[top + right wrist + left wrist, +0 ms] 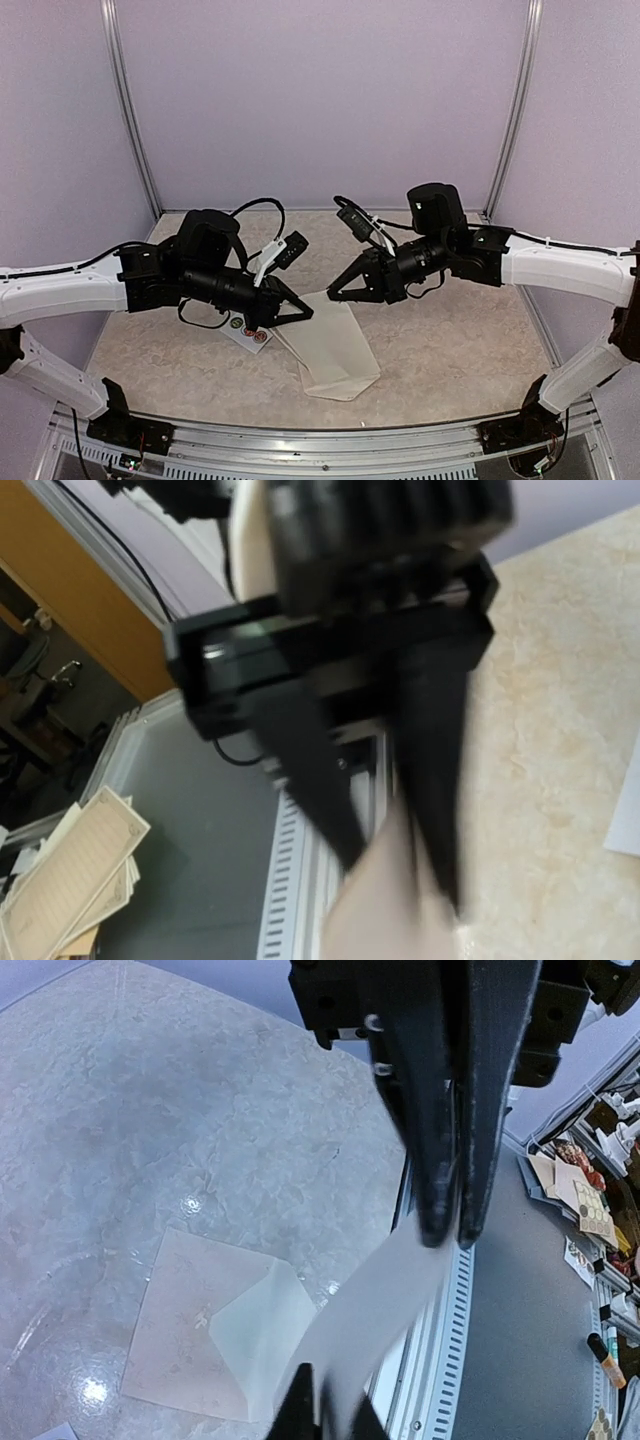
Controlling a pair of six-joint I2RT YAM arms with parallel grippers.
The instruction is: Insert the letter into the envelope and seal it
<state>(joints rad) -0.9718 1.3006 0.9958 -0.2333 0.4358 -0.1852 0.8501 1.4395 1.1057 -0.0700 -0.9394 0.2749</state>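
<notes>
The letter (335, 345) is a pale sheet stretched between both grippers above the table. In the left wrist view my right gripper (452, 1238) is shut on the upper end of the letter (370, 1310), which slopes down to the left gripper's dark fingertips (300, 1410). The right wrist view is blurred; my right gripper (405, 885) is shut on the cream letter (390, 920). The envelope (180, 1330) lies flat on the table under the sheet, its triangular flap (260, 1330) open. From above, the left gripper (305, 315) and right gripper (333, 293) sit close together, and the letter hides most of the envelope.
A white strip of round stickers (250, 333) lies on the table just left of the letter, under the left arm. The metal rail of the table's near edge (440, 1360) runs close beside the envelope. Purple walls enclose the back and sides.
</notes>
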